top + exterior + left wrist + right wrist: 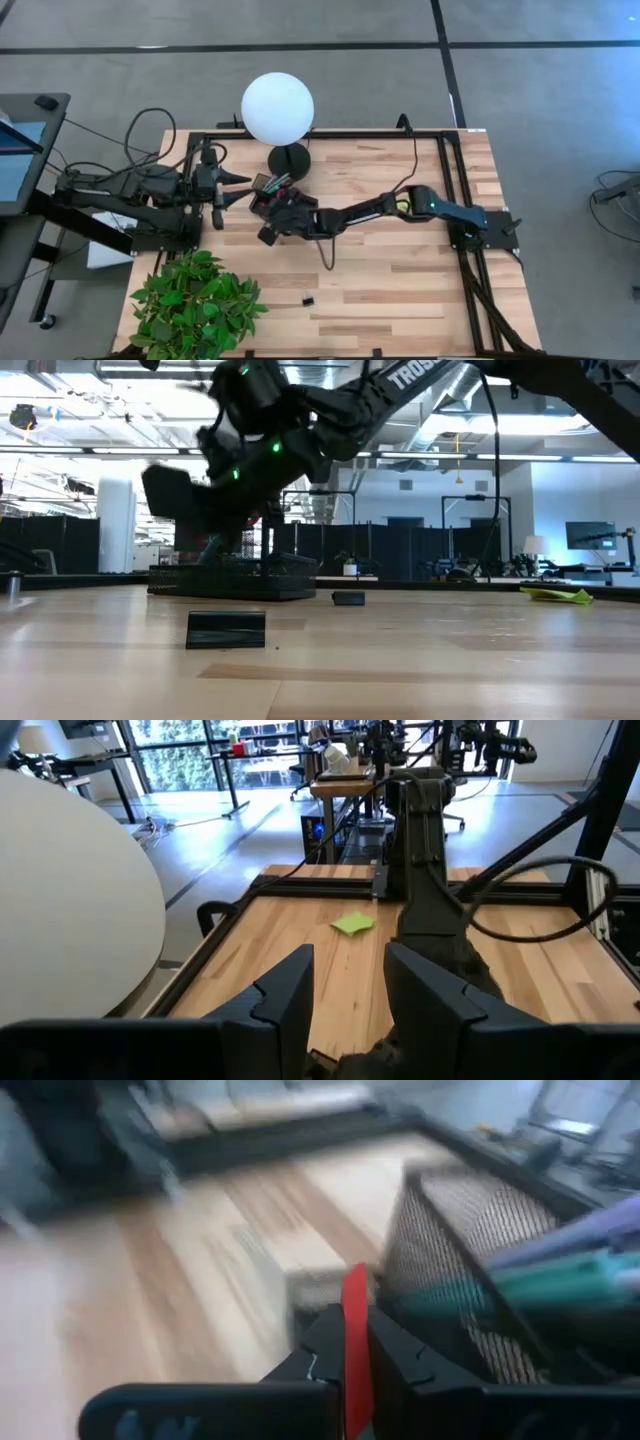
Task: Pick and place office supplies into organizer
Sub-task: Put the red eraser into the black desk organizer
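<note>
Organizer (470, 1270), a black mesh tray, is sitting on the wooden desk (400, 290) near its far edge, just beside the round black lamp base (290, 158) that carries one white globe (277, 108). Two dark arms are working here. The right gripper (355, 1370) is reaching across the desk to hover just beside the organizer, its jaws pressed together on one thin red item (355, 1330) held upright between them, probably so it can be lowered over the low wall into a compartment. At least two pens are already lying inside, one green pen (545, 1285) and one purple pen (590, 1230), leaning against the mesh. The left gripper (345, 985) is waiting at the desk's left side, its jaws standing apart and holding nothing, likely keeping out of the way. One lime-green sticky-note pad (352, 924) is lying flat on the desk, well apart from the organizer, not yet collected. One tiny black clip (308, 301) is lying alone toward the near edge, close to one leafy potted plant (195, 300).
</note>
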`<action>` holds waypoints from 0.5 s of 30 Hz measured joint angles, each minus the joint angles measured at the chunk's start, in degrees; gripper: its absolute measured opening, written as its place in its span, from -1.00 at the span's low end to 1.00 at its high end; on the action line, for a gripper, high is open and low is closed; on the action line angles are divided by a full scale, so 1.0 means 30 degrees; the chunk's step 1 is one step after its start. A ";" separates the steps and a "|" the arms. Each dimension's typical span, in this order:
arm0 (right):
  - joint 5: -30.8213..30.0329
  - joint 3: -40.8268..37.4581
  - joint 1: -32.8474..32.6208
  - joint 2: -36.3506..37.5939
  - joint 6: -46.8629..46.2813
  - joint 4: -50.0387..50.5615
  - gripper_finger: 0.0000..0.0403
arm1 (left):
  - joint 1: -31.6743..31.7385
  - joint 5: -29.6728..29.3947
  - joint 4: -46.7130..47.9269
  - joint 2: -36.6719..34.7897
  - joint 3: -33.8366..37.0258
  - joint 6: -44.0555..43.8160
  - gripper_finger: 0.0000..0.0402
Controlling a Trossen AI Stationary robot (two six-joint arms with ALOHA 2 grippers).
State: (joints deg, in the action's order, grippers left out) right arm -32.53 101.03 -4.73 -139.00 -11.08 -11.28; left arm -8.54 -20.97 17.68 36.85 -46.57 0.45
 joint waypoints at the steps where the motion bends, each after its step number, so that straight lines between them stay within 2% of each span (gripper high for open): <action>1: -0.0383 0.0376 0.0022 -0.0109 -0.0025 0.1103 -0.94 | 0.0000 -0.0007 0.0065 0.0003 0.0000 0.0000 -0.41; 5: -0.0845 0.1523 0.0157 -0.0662 -0.0762 0.3142 -0.91 | 0.0000 -0.0041 0.0476 0.0000 0.0000 0.0000 -0.41; 11: 0.0230 0.1918 0.0576 -0.0684 -0.0815 0.3848 -0.93 | 0.0000 -0.0139 0.0876 -0.0005 0.0000 0.0006 -0.41; 15: 0.0454 0.1904 0.0743 -0.0684 -0.0823 0.3754 -0.80 | 0.0000 -0.0146 0.1020 -0.0005 0.0000 0.0000 -0.41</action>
State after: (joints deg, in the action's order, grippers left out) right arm -31.17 106.74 -2.50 -141.05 -13.54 -0.02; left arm -8.54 -21.41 20.74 36.84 -46.57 0.45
